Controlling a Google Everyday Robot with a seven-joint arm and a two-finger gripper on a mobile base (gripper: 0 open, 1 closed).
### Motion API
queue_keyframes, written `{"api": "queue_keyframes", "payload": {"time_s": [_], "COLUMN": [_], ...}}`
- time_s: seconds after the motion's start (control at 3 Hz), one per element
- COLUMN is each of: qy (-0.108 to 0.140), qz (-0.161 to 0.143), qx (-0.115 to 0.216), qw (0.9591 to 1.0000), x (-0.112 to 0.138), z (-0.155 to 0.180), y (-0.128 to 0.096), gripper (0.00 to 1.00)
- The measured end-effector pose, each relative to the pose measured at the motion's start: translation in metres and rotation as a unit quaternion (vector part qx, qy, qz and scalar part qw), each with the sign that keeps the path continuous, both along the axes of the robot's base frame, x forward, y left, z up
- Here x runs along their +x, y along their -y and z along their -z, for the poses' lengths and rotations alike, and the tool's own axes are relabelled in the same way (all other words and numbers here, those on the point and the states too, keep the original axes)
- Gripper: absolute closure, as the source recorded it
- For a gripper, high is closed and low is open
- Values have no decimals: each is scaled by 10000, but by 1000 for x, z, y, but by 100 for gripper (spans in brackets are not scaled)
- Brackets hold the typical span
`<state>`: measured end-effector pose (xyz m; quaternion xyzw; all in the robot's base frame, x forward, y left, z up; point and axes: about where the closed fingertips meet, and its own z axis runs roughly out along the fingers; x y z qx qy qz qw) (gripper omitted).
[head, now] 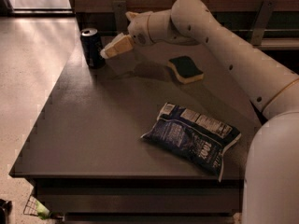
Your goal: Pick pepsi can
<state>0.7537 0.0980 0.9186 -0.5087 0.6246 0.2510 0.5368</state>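
Observation:
The pepsi can (pixel 92 47), small, dark navy-blue with a silver top rim, stands upright at the far left corner of the dark table (pixel 93 139). My gripper (pixel 108 50), with pale tan fingers, reaches in from the right on the white arm (pixel 219 36). Its tips are just right of the can, almost touching its side, a little above the table.
A dark-blue crinkled snack bag (pixel 192 137) lies flat at the near right of the table. A dark green and yellow sponge (pixel 185 69) lies at the back middle. The table's left edge drops to a pale floor (pixel 28 78). A wall with a rail runs behind.

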Motion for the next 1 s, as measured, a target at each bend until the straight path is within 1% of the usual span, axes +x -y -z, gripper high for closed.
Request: {"api": "queue_keyframes", "payload": {"time_s": [0.33,0.67,1.0], "qy": [-274,-520,-696], "qz": [-207,-338,-547], "qx": [329,530,731], "qw": [9989,9967,9934], "x": [17,16,7], "z": [19,27,28], "y": [-31,-52,-79], "gripper": [3,25,49]}}
